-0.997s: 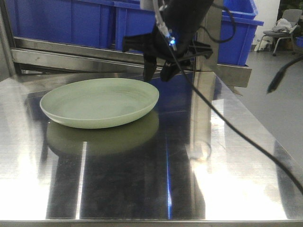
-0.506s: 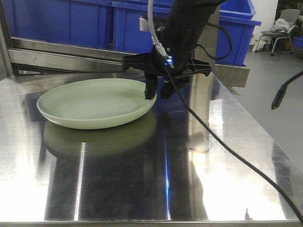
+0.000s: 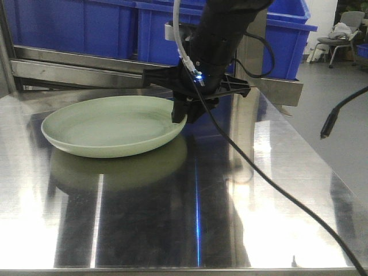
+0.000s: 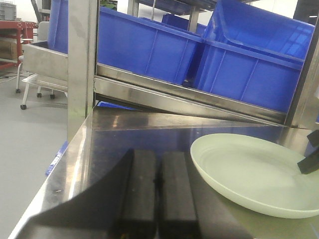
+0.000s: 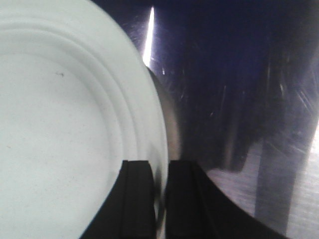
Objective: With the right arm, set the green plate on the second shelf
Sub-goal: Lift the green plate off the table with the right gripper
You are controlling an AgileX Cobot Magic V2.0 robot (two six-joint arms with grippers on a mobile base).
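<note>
The pale green plate (image 3: 109, 126) lies on the steel table (image 3: 172, 230), left of centre. My right gripper (image 3: 183, 112) comes down from above onto the plate's right rim. In the right wrist view its two black fingers (image 5: 137, 199) straddle the rim of the plate (image 5: 60, 124), one inside and one outside, shut on it. My left gripper (image 4: 159, 169) is well above the table, just left of the plate (image 4: 254, 169), with its fingers pressed together and nothing between them. Which level is the second shelf I cannot tell.
Behind the table a slanted steel shelf rail (image 3: 75, 63) carries blue bins (image 3: 86, 26). A steel upright (image 4: 79, 59) stands at the table's far left corner. A black cable (image 3: 259, 172) trails from the right arm across the table, and a loose cable end (image 3: 328, 123) hangs at the right.
The right gripper came down from above the plate's far right edge onto its rim and shut on it. The plate has shifted slightly to the left.
</note>
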